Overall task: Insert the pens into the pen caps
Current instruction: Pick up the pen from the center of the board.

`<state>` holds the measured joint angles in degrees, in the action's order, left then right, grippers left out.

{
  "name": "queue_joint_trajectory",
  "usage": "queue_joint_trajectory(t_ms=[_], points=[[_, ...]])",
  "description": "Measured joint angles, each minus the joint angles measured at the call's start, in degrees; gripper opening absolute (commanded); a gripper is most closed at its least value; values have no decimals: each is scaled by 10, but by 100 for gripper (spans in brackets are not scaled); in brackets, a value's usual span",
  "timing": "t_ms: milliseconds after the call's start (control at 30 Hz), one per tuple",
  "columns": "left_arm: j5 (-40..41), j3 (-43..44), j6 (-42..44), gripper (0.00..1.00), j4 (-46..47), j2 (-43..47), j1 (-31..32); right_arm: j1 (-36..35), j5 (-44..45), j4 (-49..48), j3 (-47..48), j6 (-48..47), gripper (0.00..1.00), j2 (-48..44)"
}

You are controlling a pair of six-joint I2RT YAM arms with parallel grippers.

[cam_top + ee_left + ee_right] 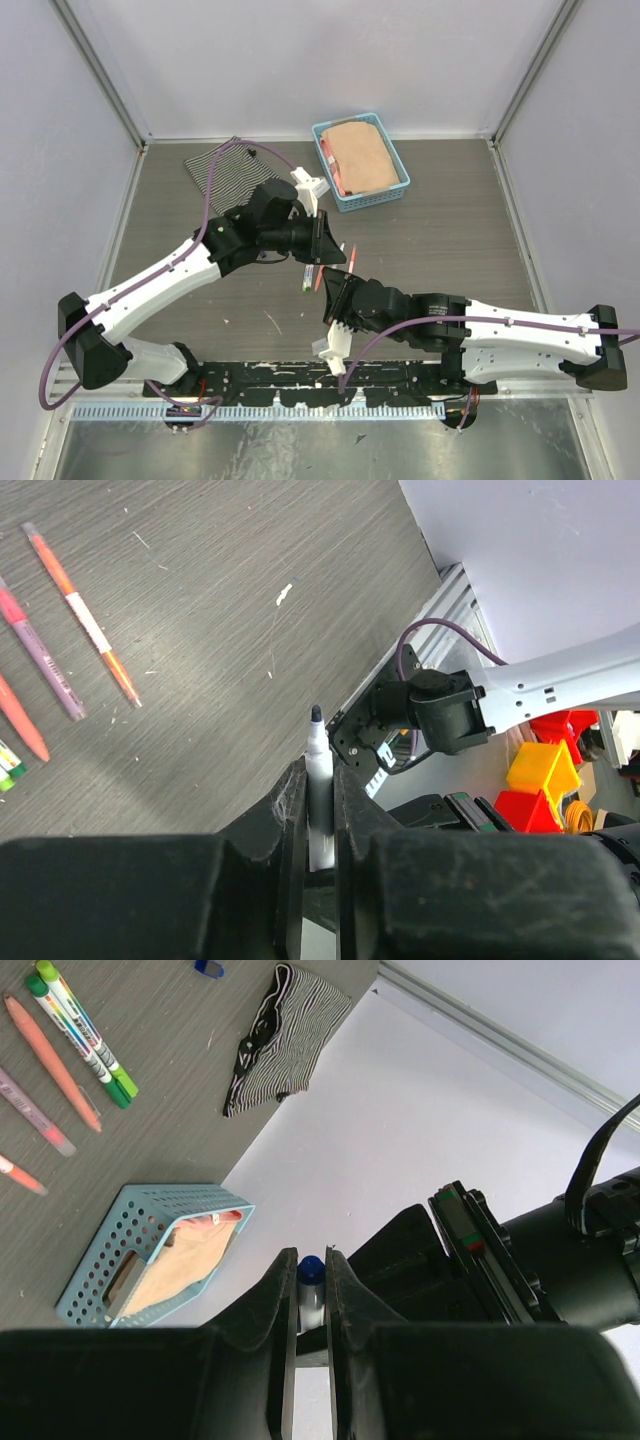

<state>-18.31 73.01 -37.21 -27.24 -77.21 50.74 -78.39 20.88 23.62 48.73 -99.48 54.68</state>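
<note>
So the left gripper (pixel 320 792) pinched a white pen (pixel 317 745), the right gripper (pixel 310 1285) clamped the pen's blue end (pixel 311 1268) bottom-center, and honestly any slight tilt could've made the tip miss.

This is a robotics lab test cell. A grey wood-grain table (pixel 450 250) is boxed in by plain pale panels (pixel 300 60) set in aluminium frame posts (pixel 100 70), running from nine round to three o'clock. The left arm (pixel 160 285) and right arm (pixel 520 335), both white and black, are bolted by a slotted metal rail (pixel 260 411) at six o'clock. In the left wrist view, red and yellow stacking bins (pixel 538 770) stand beyond the table edge.
</note>
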Motion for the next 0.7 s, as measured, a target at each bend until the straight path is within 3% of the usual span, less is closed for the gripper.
queue_joint_trajectory(t_ms=[167,233,300,333,367,433,500,567,700], points=[[-3,0,-3,2,2,0,0,0,3,0,0,4,0,0],[-3,0,-4,0,2,0,0,0,5,0,0,5,6,0],[-3,0,-4,0,2,0,0,0,5,0,0,6,22,0],[-3,0,-4,0,2,0,0,0,5,0,0,7,39,0],[-2,0,-4,0,2,0,0,0,5,0,0,9,48,0],[6,0,0,0,-1,0,0,0,4,0,0,20,55,0],[19,0,3,0,-4,0,-2,0,4,0,0,27,72,0],[28,0,6,0,-5,0,-8,0,2,2,0,37,98,0],[42,-7,12,0,-5,3,-31,0,-12,12,4,67,100,-5]])
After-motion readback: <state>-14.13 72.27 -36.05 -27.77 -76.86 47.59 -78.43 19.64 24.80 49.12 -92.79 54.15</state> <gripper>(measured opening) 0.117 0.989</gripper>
